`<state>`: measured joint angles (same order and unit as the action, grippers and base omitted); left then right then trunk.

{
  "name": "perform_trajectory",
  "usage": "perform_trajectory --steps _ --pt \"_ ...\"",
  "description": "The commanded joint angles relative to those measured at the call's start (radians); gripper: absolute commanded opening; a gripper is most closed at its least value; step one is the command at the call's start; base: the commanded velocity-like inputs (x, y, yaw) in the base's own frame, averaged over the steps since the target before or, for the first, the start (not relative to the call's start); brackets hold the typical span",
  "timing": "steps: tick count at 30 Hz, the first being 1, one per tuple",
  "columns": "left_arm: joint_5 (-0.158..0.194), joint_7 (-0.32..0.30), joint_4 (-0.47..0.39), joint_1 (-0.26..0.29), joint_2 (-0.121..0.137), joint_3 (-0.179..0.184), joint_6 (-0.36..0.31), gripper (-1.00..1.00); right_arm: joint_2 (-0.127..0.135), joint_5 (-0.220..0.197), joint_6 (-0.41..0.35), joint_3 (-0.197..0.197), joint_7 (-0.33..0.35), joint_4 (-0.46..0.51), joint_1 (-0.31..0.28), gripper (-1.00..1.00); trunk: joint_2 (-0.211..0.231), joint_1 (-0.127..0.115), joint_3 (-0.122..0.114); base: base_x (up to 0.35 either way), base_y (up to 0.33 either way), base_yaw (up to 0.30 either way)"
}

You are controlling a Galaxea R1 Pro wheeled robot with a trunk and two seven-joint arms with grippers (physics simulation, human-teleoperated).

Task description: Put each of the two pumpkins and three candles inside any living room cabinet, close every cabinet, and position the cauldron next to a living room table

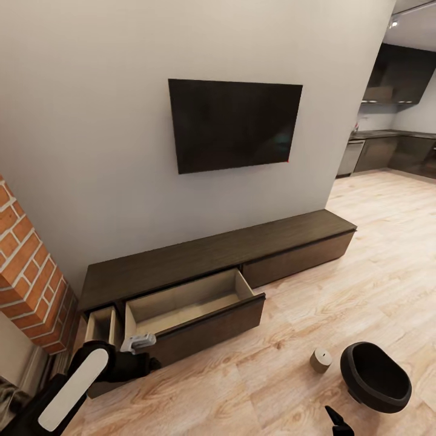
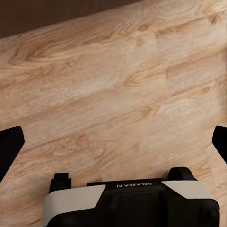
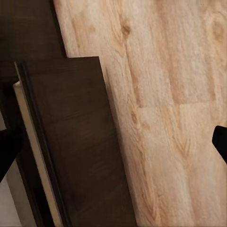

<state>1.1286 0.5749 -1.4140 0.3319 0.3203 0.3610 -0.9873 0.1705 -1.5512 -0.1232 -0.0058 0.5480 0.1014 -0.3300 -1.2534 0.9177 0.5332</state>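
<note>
Both my grippers hang wide open, holding nothing. One candle [image 1: 321, 360] sits on the floor [image 1: 375, 254] beside the cauldron [image 1: 374, 376]; the cabinet [image 1: 212, 257] drawer [image 1: 191, 306] gapes, and I could clip its front turning.

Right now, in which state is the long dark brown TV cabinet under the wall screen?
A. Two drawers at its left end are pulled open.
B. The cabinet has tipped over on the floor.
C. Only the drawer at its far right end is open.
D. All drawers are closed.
A: in the head view the cabinet has a wide drawer and a narrow drawer pulled out at its left end, pale insides showing.
</note>
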Motion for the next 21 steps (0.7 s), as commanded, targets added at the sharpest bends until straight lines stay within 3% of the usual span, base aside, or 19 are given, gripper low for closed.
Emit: perform_trajectory --steps 1,3,4,9,12,16,21 --pt "0.007 0.011 -0.001 0.001 0.000 0.002 0.000 1.00 0.000 -0.007 -0.009 0.002 -0.001 0.000 0.000 1.00 -0.001 0.000 0.001 0.000 0.000 0.000" --pt "-0.015 0.013 0.000 0.001 -0.005 0.002 0.001 1.00 0.002 -0.001 -0.010 0.009 -0.016 0.001 -0.001 1.00 -0.001 0.000 0.001 0.000 0.000 0.000" --pt "-0.043 0.014 0.003 0.001 -0.017 0.002 0.001 1.00 0.003 0.013 -0.011 0.021 -0.049 0.000 -0.001 1.00 -0.001 0.000 0.001 0.000 0.000 0.000" --pt "-0.258 0.014 0.063 0.001 -0.107 0.002 0.002 1.00 -0.001 0.150 -0.011 0.115 -0.342 0.012 -0.001 1.00 -0.001 0.000 0.001 0.000 0.000 0.000" --pt "-0.342 0.013 0.081 0.001 -0.145 0.001 0.002 1.00 -0.005 0.212 -0.003 0.140 -0.446 0.037 -0.001 1.00 -0.001 0.000 0.001 0.000 0.000 0.000" --pt "-0.369 0.013 0.086 0.001 -0.156 0.001 0.003 1.00 -0.005 0.271 0.023 0.151 -0.485 0.069 -0.001 1.00 -0.001 0.000 0.001 0.000 0.000 0.000" --pt "-0.377 0.007 0.087 0.001 -0.159 0.000 0.003 1.00 -0.006 0.321 0.141 0.155 -0.488 0.078 -0.001 1.00 -0.001 0.000 0.001 0.000 0.000 0.000"
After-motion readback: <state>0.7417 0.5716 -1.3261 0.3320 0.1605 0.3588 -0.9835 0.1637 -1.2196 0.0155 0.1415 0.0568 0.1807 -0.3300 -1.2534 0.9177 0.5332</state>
